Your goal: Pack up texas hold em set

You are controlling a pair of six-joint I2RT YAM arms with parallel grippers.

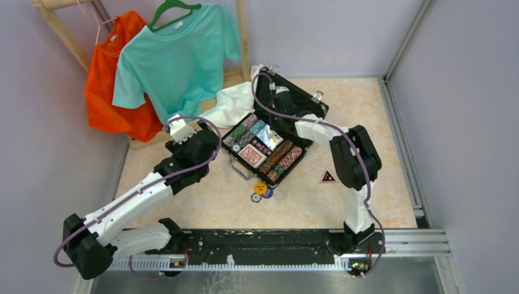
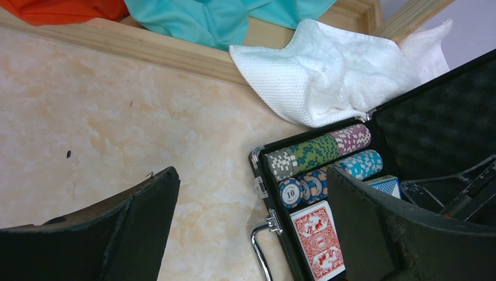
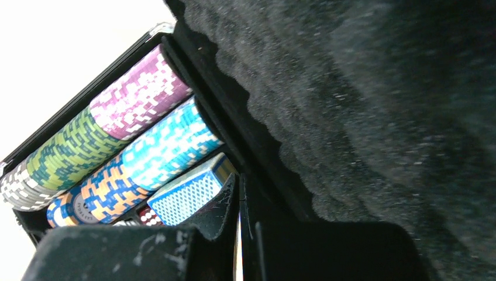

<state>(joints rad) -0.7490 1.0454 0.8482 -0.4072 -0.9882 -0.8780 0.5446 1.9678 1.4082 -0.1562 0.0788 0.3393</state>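
Note:
The black case point(image 1: 234, 164) lies open mid-table, its foam lid point(image 1: 300, 101) leaning back. Rows of poker chips point(image 1: 245, 131) and a red deck point(image 1: 252, 156) fill the tray; both show in the left wrist view, chips point(image 2: 319, 152) and deck point(image 2: 319, 237). A blue deck point(image 3: 187, 196) and red dice point(image 3: 149, 216) lie beside chips point(image 3: 140, 99). Round buttons point(image 1: 262, 190) lie on the table before the case. My right gripper point(image 3: 240, 184) is shut and empty, inside the case against the lid foam point(image 3: 362, 88). My left gripper point(image 2: 252, 175) is open and empty, above the table, left of the case.
A white cloth point(image 1: 235, 101) lies behind the case's left end, also in the left wrist view point(image 2: 333, 76). Teal point(image 1: 177, 55) and orange point(image 1: 110, 86) shirts hang on a wooden rack at the back left. A small dark red triangle marker point(image 1: 328, 177) lies right of the case.

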